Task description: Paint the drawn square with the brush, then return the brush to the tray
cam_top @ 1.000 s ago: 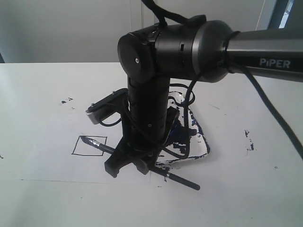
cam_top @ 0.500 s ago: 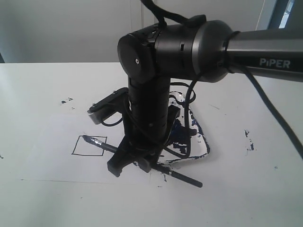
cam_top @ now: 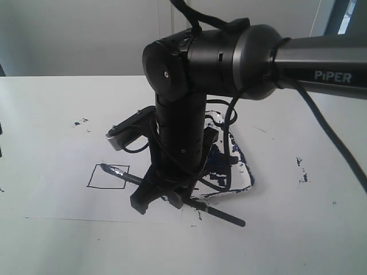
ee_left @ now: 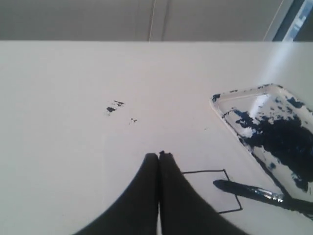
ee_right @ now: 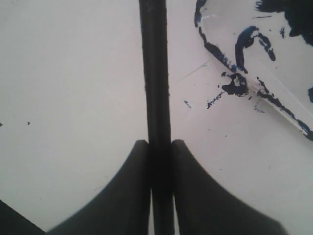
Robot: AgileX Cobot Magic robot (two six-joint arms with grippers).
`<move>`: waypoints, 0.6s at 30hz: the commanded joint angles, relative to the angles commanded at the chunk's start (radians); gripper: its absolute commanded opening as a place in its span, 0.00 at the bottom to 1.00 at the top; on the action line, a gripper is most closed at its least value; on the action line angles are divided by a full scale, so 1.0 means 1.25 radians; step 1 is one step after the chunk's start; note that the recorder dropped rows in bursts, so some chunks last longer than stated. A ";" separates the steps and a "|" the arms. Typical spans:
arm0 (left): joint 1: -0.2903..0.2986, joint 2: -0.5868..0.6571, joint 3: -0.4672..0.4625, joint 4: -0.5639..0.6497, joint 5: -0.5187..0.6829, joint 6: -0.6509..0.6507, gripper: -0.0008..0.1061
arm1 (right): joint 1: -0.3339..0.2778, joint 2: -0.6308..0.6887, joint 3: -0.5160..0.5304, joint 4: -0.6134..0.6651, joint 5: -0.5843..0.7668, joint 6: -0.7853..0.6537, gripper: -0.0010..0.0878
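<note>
The thin black brush lies slanted low over the paper. My right gripper is shut on its middle, which the right wrist view shows as the brush pinched in that gripper. Its wet tip sits just inside the top left corner of the drawn square, whose interior looks white. Behind the right arm is the paint-blotched tray, partly hidden. My left gripper hovers shut and empty, with the square, brush and tray beyond it.
Dark paint specks dot the white table at the back left and to the right of the tray. The paper sheet's front edge runs below the square. The right arm's bulky body fills the upper middle.
The brush has slid slightly right, its tip moving a little further into the square. A dark sliver has appeared at the exterior view's left edge.
</note>
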 joint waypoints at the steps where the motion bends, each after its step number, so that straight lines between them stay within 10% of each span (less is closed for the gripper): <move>1: 0.000 0.019 -0.007 0.005 -0.002 0.002 0.01 | 0.000 0.000 0.000 0.000 0.000 0.000 0.01; 18: -0.099 0.359 -0.068 0.023 -0.068 0.149 0.01 | 0.000 0.000 0.000 -0.002 0.000 0.004 0.01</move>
